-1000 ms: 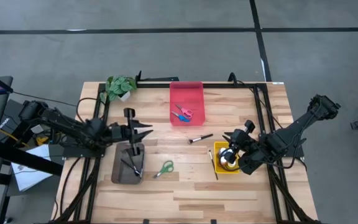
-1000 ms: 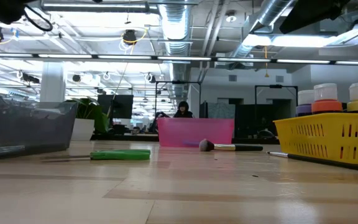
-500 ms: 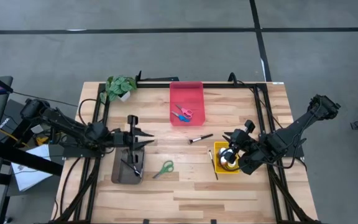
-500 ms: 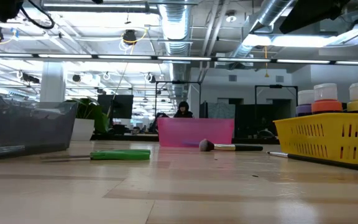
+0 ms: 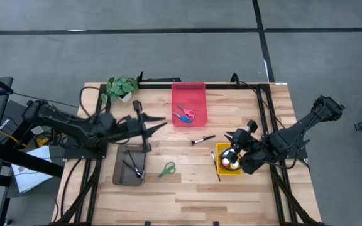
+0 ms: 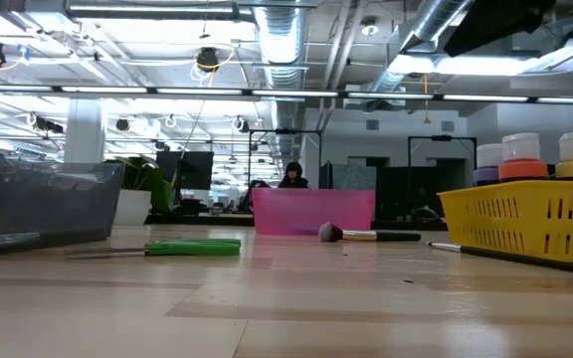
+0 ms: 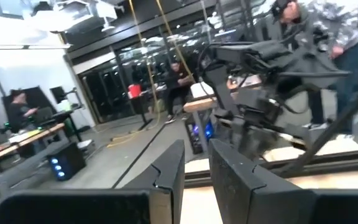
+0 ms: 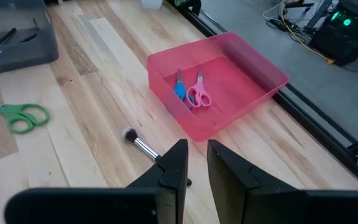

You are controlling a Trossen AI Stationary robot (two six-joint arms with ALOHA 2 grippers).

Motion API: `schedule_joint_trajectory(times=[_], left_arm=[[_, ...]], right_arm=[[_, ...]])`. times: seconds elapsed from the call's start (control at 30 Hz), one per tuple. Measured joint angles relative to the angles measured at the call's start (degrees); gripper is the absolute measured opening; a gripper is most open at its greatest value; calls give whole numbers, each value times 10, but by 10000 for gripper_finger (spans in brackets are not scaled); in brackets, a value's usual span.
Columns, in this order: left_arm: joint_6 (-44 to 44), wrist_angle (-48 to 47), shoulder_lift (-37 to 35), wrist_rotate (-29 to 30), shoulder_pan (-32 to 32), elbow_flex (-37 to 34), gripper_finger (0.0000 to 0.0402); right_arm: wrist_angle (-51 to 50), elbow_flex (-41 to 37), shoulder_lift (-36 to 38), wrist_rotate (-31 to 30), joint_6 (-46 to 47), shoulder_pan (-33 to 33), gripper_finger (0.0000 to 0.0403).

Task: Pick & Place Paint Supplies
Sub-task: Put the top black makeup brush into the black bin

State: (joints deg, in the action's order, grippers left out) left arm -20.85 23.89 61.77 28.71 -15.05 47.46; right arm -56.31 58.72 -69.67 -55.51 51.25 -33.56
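While a second ago left gripper (image 5: 159, 121) hung over grey tray (image 5: 119, 172), it has now swung up and toward red tray (image 5: 189, 92), fingers (image 7: 166, 177) narrow, apparently empty; brushes (image 5: 133, 165) lie in grey tray, so drop looks done. Right gripper (image 8: 192, 162) unmoved beside yellow basket (image 5: 220, 168) of paint bottles (image 5: 232, 162), fingers narrow, holding nothing. Left on counter (image 5: 187, 188): green scissors (image 5: 165, 169), makeup brush (image 5: 202, 139), thin brush (image 5: 216, 168)

A translucent red plastic tray (image 5: 188, 100) sits at the wooden table's (image 5: 187, 201) far edge; left of it a small green potted plant (image 5: 122, 86), nearer a dark grey tray (image 5: 121, 171) and yellow slotted basket (image 5: 222, 171).
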Motion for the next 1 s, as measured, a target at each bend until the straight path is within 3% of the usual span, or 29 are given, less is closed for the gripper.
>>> schedule_joint_trajectory(times=[0.2,0.4,0.67,1.0], left_arm=[[-31,-108,89,0,26,131,74],[-33,-170,180,-2,61,214,125],[-11,-168,300,-52,101,223,199],[68,-138,458,-52,134,222,198]], right_arm=[[0,0,0,0,-2,0,56],[-3,0,0,1,-3,0,56],[-5,0,0,2,-4,-1,56],[-4,0,0,2,-2,-1,56]])
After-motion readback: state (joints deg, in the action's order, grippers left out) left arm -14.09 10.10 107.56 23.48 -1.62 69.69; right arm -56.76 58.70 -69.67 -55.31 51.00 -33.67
